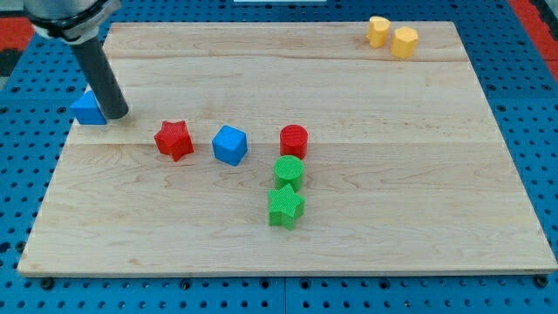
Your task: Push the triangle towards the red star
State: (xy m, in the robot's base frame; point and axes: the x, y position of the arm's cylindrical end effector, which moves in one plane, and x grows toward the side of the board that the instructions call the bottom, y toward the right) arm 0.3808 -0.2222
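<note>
Nearest the camera: one green star [285, 208], low on the wooden board [392, 192]. Just at 12 o'clock from it, touching, one green round block [289, 170]. At 12 o'clock again, very close, one red round block [294, 139].

Green blocks: two. Red blocks: two, the round one and one red star [173, 139]. Blue blocks: two. Yellow blocks: two. Eight blocks counted in all.

At 3 o'clock from the red star, near but apart, one blue cube [230, 145]. Between the red star and the red round block, that cube.

At 10 o'clock from the red star, right at the board's left edge, one blue triangle [87, 109]. Partly hidden by the dark rod. Well apart from the red star, with bare wood between.

My tip [117, 114] down on the board, touching or just beside the triangle's right side, at 3 o'clock from it. Between the triangle and the red star, closer to the triangle. No claw on this arm, only one straight rod, so nothing to spread or pinch.

Far up at 1 o'clock, near the board's top edge, two yellow blocks [391, 36], side by side and touching. Shapes hard to tell.

Around the board, one blue table with holes [261, 301].
</note>
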